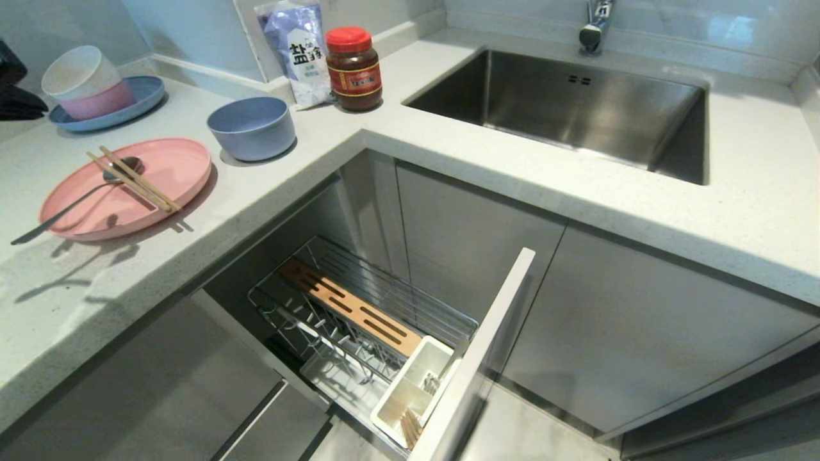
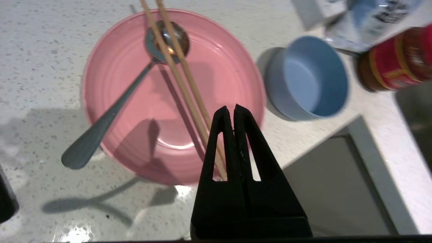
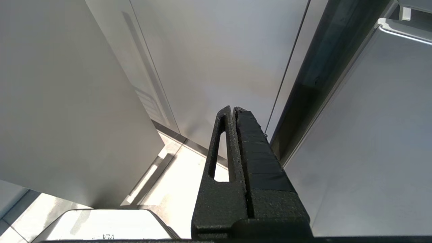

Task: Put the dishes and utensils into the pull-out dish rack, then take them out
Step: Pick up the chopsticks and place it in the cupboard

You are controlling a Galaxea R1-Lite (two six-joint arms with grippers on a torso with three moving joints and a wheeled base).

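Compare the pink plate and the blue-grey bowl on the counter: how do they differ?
The pink plate is wide and nearly flat; the blue-grey bowl is narrower with tall sides. The plate carries the wooden chopsticks and the metal spoon, whose handle sticks out past its rim; the bowl is empty. The plate sits nearer the counter's front edge, the bowl further back by the jar. Both are round, matte, upright and not yet in the rack.
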